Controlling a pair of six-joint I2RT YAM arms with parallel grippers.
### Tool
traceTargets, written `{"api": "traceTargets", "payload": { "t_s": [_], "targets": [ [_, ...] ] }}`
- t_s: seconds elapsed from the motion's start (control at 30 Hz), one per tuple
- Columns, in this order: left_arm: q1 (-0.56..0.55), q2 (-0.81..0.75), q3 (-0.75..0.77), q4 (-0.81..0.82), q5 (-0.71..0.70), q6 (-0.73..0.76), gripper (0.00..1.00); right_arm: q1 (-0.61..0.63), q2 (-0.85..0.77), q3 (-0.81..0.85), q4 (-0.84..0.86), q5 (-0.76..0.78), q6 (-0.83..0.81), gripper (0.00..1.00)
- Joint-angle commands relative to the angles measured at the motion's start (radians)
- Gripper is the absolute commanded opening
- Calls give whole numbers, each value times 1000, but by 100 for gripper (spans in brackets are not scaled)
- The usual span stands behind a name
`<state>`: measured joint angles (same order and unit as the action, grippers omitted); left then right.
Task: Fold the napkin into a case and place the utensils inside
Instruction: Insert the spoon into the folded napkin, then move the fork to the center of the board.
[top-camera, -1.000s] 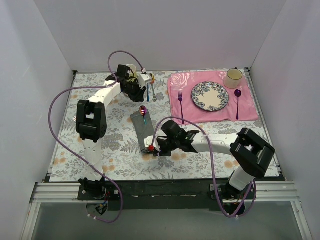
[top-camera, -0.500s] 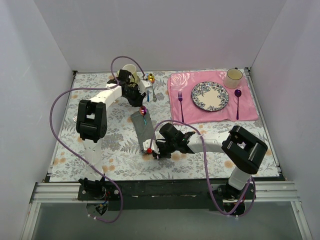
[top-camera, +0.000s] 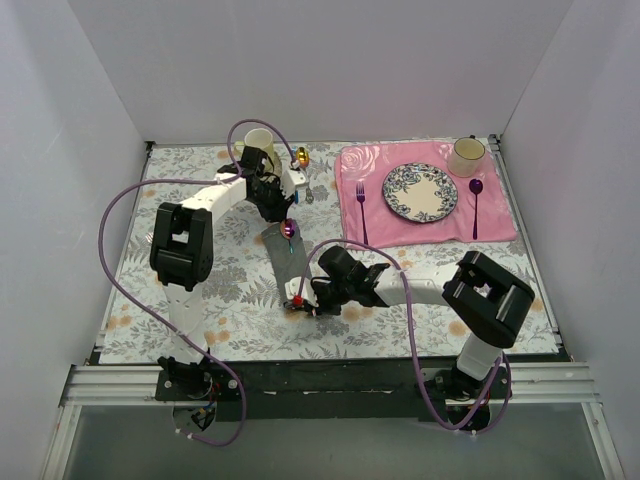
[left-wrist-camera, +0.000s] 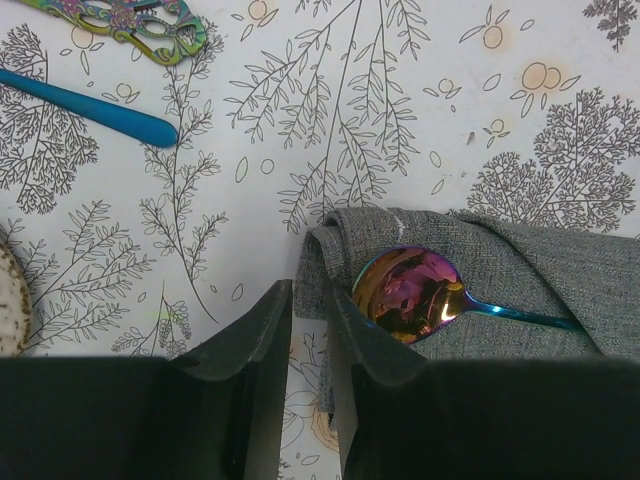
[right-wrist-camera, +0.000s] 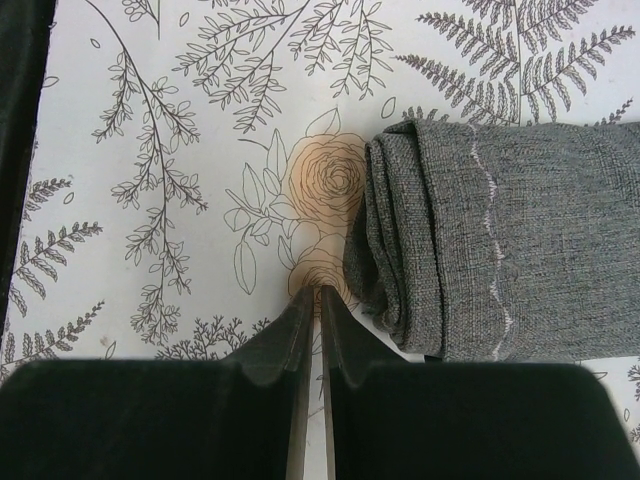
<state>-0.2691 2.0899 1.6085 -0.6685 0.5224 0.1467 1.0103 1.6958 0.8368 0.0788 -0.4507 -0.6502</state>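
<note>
Right gripper pressed nearly shut by the folded napkin; left gripper at its far end.

The right jaws hold nothing, their tips on the floral tablecloth just beside the napkin's near rolled end. The spoon lies tucked in the napkin's far end, its gold-purple bowl sticking out. The left jaws stand narrowly apart over that end's edge; I cannot tell whether they pinch it. Beyond lie a blue-handled spoon and an ornate iridescent handle.
</note>
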Motion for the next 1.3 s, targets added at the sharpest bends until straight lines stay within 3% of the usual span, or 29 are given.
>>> {"api": "traceTargets", "payload": {
  "t_s": [0.0,0.23,0.47,0.6,0.63,0.67,0.83,0.97,1.0,1.07,1.27],
  "targets": [
    [-18,-102,-25,15,-30,36,21,5,8,36,35,-3,7,14],
    [-4,-105,45,70,-169,-41,25,4,-24,31,9,-11,0,14],
    [142,-149,189,-94,-49,-190,33,5,-108,15,-56,-26,-29,20],
    [267,-195,229,-253,95,-234,45,5,-143,44,-109,-34,-3,32],
    [354,-217,226,-299,103,-255,47,5,-150,51,-117,-34,4,35],
    [387,-229,219,-310,105,-274,48,5,-151,59,-122,-34,14,43],
    [617,-278,139,-351,106,-380,55,2,-147,102,-113,0,84,58],
    [732,-222,194,-428,88,-282,56,-6,-142,134,-109,17,104,74],
    [740,-156,232,-468,59,-166,55,-13,-140,140,-109,15,109,75],
    [742,-88,350,-574,-22,-76,52,-24,-137,165,-132,9,112,84],
    [749,27,422,-520,-209,42,53,-56,-127,199,-186,4,89,87]
  ]
}}
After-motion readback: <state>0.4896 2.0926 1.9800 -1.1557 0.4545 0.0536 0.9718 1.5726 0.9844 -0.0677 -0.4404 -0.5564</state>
